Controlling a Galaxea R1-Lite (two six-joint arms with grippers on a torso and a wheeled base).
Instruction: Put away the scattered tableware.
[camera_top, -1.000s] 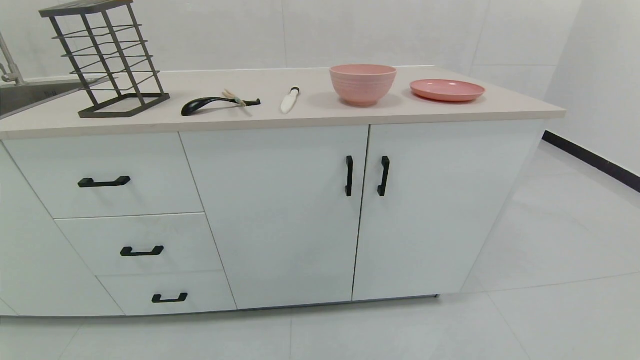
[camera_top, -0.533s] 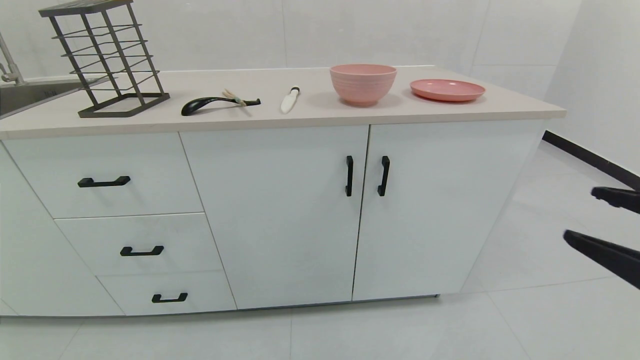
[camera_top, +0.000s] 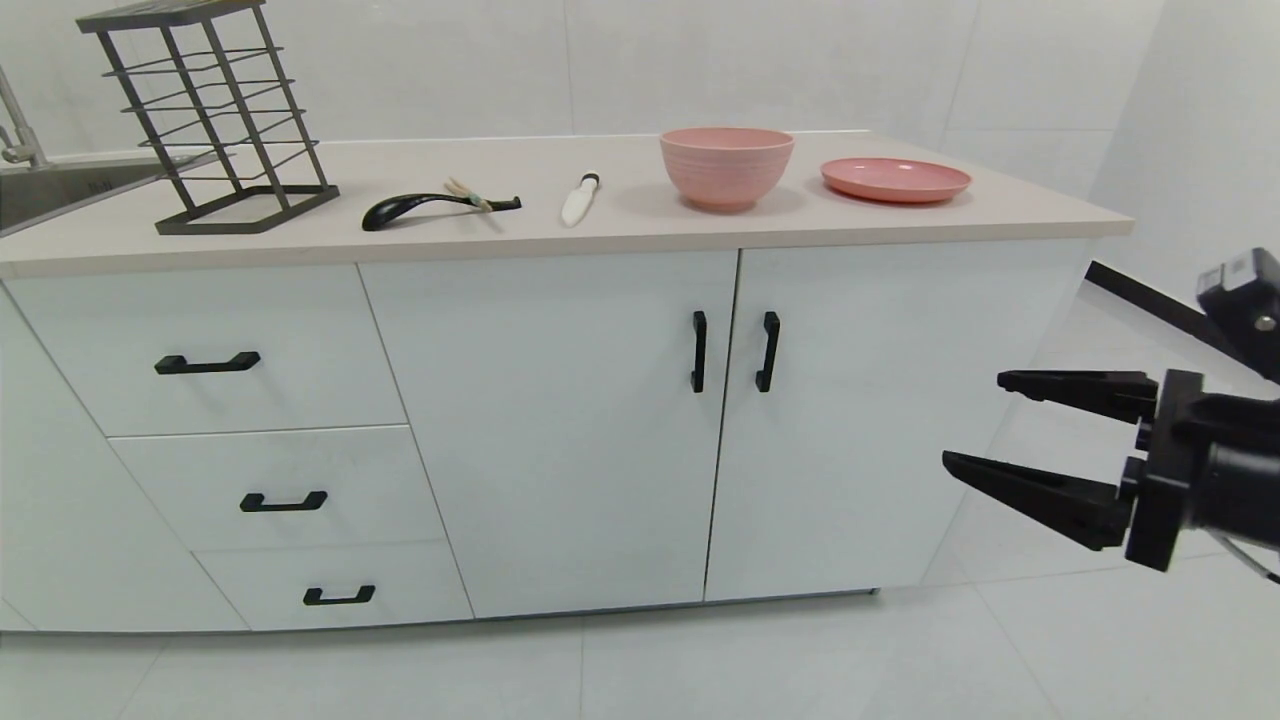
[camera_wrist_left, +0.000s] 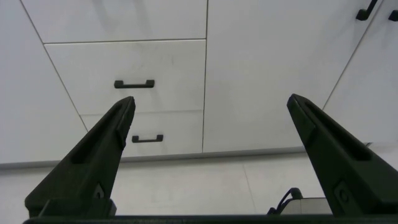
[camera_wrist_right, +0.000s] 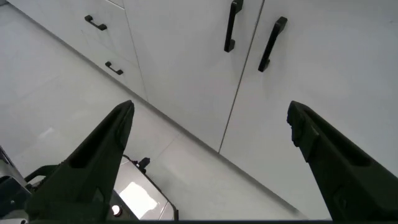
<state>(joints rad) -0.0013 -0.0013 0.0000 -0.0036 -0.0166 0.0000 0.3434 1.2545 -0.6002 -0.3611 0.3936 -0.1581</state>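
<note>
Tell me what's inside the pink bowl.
Of the pink bowl, only a strip of far inner wall shows, looking bare. Its near wall hides the bottom, so anything lying there cannot be seen.

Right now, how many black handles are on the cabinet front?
5: top drawer handle, middle drawer handle and bottom drawer handle on the left; left door handle and right door handle side by side centrally. None looks hidden.
</note>
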